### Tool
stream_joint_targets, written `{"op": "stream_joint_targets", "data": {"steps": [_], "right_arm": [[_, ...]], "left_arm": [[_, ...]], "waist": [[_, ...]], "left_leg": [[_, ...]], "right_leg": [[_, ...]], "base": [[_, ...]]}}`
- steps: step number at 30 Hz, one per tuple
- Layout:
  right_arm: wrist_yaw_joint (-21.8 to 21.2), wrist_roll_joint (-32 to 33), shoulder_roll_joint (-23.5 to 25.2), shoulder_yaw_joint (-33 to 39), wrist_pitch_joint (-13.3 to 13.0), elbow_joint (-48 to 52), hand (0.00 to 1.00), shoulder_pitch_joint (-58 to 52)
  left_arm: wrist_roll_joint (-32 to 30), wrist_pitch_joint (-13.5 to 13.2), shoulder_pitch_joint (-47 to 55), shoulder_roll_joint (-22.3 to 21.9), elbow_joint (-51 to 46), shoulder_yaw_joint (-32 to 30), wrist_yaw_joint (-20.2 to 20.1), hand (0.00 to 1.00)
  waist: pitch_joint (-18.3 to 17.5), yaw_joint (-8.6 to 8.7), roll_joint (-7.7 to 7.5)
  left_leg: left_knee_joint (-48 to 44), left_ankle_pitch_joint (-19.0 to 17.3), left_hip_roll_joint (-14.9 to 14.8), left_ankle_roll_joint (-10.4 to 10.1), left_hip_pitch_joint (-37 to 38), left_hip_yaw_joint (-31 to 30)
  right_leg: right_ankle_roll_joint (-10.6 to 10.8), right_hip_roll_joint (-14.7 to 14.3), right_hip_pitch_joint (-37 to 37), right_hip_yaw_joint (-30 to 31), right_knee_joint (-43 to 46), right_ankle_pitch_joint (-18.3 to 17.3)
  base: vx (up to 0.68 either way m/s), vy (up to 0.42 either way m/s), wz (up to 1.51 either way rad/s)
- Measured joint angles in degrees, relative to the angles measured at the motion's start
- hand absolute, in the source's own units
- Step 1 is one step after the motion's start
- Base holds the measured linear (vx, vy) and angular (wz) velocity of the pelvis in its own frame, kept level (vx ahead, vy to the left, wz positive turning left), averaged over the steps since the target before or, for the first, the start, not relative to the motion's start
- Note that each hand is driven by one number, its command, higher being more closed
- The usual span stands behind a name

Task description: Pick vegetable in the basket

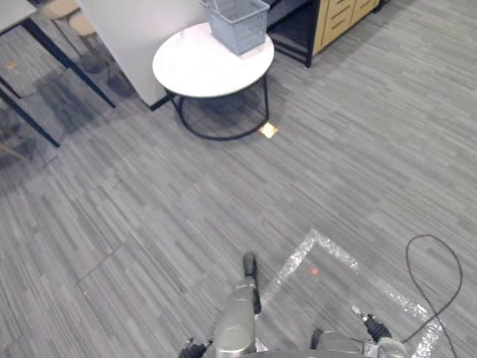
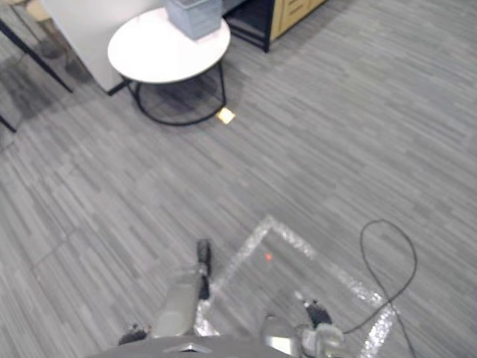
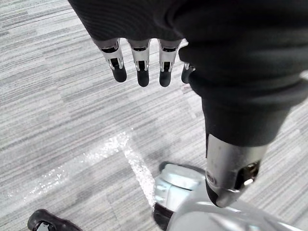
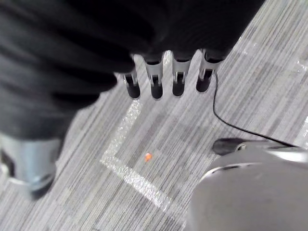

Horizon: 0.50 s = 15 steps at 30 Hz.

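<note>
Grey slatted basket (image 1: 237,22): sits on the far part of the round white worktop (image 1: 201,67), well apart from both hands; contents too hard to make out from here, so cannot tell whether any vegetable lies inside.

Left hand (image 3: 140,55): hangs low over the grey striped floor (image 1: 149,209); fingers straight and relaxed in a row, thumb apart, gripping nothing.

Right hand (image 4: 156,79): hangs likewise above the floor, fingers straight, palm bare, nothing held.

Silver tape angle (image 1: 328,250): lies stuck on the floor just ahead of the hands; encloses a small orange-red spot (image 4: 148,157), too small to identify.

Small yellowish square (image 1: 268,130): lies on the floor just beside the worktop's black ring base.

Wooden cabinet (image 1: 343,19): stands beyond the worktop, on the right.
</note>
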State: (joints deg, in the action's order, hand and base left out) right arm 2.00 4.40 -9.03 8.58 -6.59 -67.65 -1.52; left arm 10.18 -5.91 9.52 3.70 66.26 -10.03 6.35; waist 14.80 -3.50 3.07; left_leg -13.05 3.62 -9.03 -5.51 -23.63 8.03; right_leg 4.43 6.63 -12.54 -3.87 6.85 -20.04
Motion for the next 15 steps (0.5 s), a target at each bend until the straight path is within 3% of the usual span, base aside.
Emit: {"op": "stream_joint_targets", "data": {"steps": [1, 2, 3, 4, 5, 6, 7, 8, 9, 11, 13, 15], "right_arm": [[-0.04, 0.0, 0.66, 0.04, -0.04, -0.18, 0.0, -0.28], [-0.34, 0.0, 2.53, -0.13, -0.25, -0.1, 0.0, -0.27], [-0.96, 0.04, 3.41, 0.51, -0.98, 0.23, 0.0, -0.25], [-1.33, 0.02, 3.39, 0.66, -1.14, 0.23, 0.0, -0.24], [-1.65, -0.01, 3.33, 2.34, -1.05, -0.15, 0.0, -0.56], [-1.75, -0.03, 3.32, 2.85, -1.02, -0.19, 0.0, -1.05], [-1.8, -0.04, 3.32, 3.34, -1.05, -0.19, 0.0, -1.38], [-2.12, -0.13, 3.45, 4.12, -1.1, -0.2, 0.0, -2.22], [-2.29, -0.22, 3.52, 4.53, -1.05, -0.21, 0.0, -2.66], [-2.29, -1.89, 3.52, 4.66, -0.5, -0.28, 0.0, -5.03], [-2.28, -1.91, 4.28, 6.55, 0.21, -0.34, 0.0, -6.26], [-2.27, -1.85, 5.04, 9.02, 0.37, -0.58, 0.0, -6.65]], "left_arm": [[-0.31, -0.11, 0.34, 0.57, -0.07, 0.37, 0.0, 0.0], [-0.43, -0.25, 0.85, 2.28, -0.11, 0.63, 0.05, 0.0], [-1.03, -0.2, 0.05, 3.19, -0.11, 0.71, 0.04, 0.0], [-1.58, -0.19, -0.43, 3.48, -0.12, 0.68, 0.01, 0.0], [-2.04, 0.02, -0.77, 3.75, 0.02, 0.74, -0.06, 0.0], [-2.44, 0.05, -0.59, 3.8, -0.22, 0.75, -0.16, 0.0], [-2.56, 0.16, -0.54, 3.9, -0.23, 0.91, -0.21, 0.0], [-2.62, 0.36, -0.62, 4.25, -0.25, 1.69, -0.33, 0.0], [-2.62, 0.4, -0.89, 4.41, -0.27, 2.25, -0.37, 0.0], [-3.32, 0.45, -2.14, 4.77, -0.32, 4.08, -0.37, 0.0], [-3.83, 0.42, -3.61, 4.9, -0.34, 4.03, -0.28, 0.0], [-3.78, 0.45, -5.65, 4.63, -0.55, 3.72, -0.16, 0.0]], "waist": [[-0.81, -0.41, -1.96], [-2.89, -0.71, -5.05], [-3.42, -0.03, -6.06], [-3.41, 0.35, -6.47], [-3.35, 0.64, -6.61], [-3.28, 0.71, -6.8], [-3.27, 0.94, -6.77], [-3.02, 1.57, -6.5], [-2.97, 1.98, -6.49], [-2.78, 2.79, -5.83], [-2.71, 4.13, -5.57], [-2.26, 5.27, -4.98]], "left_leg": [[-2.73, 0.09, 1.16, 0.24, -0.61, 1.05], [-4.58, -1.95, 4.03, 3.23, -1.86, 2.98], [-4.53, -3.28, 6.14, 5.36, -1.49, 3.56], [-4.56, -3.68, 7.2, 5.76, -0.44, 3.88], [-3.84, -6.41, 9.21, 7.02, 3.64, 4.21], [-2.87, -7.94, 10.12, 7.72, 7.13, 4.5], [-2.08, -9.08, 10.62, 8.3, 9.5, 4.4], [-0.22, -10.78, 11.67, 8.7, 14.33, 3.84], [0.97, -11.42, 12.02, 8.76, 16.95, 3.66], [4.26, -14.27, 12.48, 8.91, 25.48, 2.78], [5.68, -16.0, 12.35, 9.01, 29.21, 1.55], [6.01, -17.01, 11.71, 9.15, 32.3, 0.53]], "right_leg": [[-1.32, 1.91, -0.33, 1.04, -0.01, -0.89], [-1.81, 4.62, 1.87, 4.12, 3.56, 0.05], [0.85, 6.14, 5.57, 5.68, 10.34, 2.75], [1.21, 6.95, 6.86, 6.92, 14.26, 4.32], [1.93, 7.69, 9.33, 9.22, 24.93, 10.63], [4.47, 8.03, 11.35, 10.15, 31.8, 17.51], [5.75, 8.15, 12.73, 10.27, 36.6, 20.87], [5.99, 8.11, 16.17, 9.14, 47.07, 21.18], [4.94, 8.14, 17.96, 8.22, 51.33, 20.49], [0.75, 7.35, 24.39, 1.03, 58.8, 14.38], [-0.35, 7.36, 28.32, -5.83, 53.25, 9.71], [-1.21, 6.53, 31.19, -10.22, 41.99, 8.71]], "base": [[0.44, 0.253, -0.45], [0.58, 0.267, -0.23], [0.59, 0.263, -0.05], [0.72, 0.33, 0.31], [0.68, 0.331, 0.14], [0.67, 0.307, 0.13], [0.51, 0.213, 0.01], [0.4, 0.147, 0.05], [0.49, 0.156, 0.02], [0.49, 0.107, 0.05], [0.48, 0.028, 0.33], [0.55, -0.037, 0.31]]}}
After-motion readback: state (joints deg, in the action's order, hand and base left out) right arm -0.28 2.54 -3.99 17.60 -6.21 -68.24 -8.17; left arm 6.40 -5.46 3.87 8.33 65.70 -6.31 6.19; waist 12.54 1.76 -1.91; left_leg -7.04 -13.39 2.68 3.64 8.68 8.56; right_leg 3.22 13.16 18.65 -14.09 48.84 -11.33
